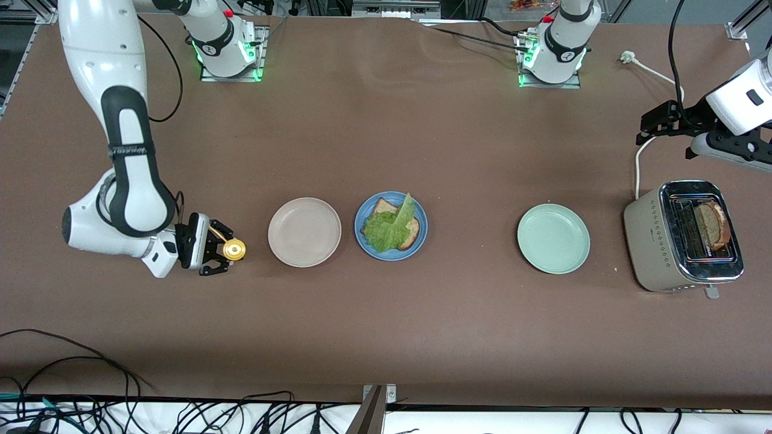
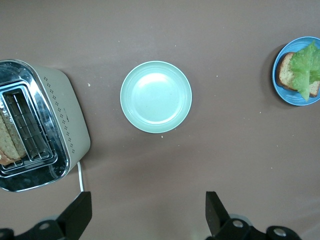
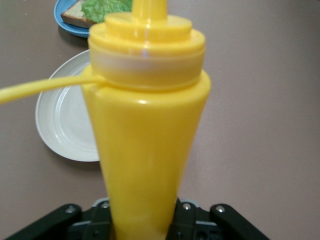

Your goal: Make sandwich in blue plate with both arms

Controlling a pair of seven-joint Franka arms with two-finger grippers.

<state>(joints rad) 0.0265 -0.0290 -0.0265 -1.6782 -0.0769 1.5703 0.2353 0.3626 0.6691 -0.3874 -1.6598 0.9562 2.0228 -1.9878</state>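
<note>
The blue plate [image 1: 423, 234] holds a brown bread slice [image 1: 414, 231] with a crinkly green lettuce leaf [image 1: 392, 232] on top. Both also show in the left wrist view: plate [image 2: 276, 75], lettuce [image 2: 306, 70]. Another bread slice [image 1: 713, 226] stands in a slot of the toaster [image 1: 648, 241]. My right gripper [image 1: 218, 248] is shut on a yellow squeeze bottle [image 3: 147, 145] beside the beige plate [image 1: 304, 232], toward the right arm's end. My left gripper [image 1: 658, 123] hangs open and holds nothing, above the table by the toaster; its fingertips [image 2: 80, 210] frame bare tabletop.
A pale green plate [image 1: 553, 238] lies between the blue plate and the toaster. The toaster's white cord [image 1: 654, 72] runs toward the left arm's base. Black cables hang along the table edge nearest the front camera.
</note>
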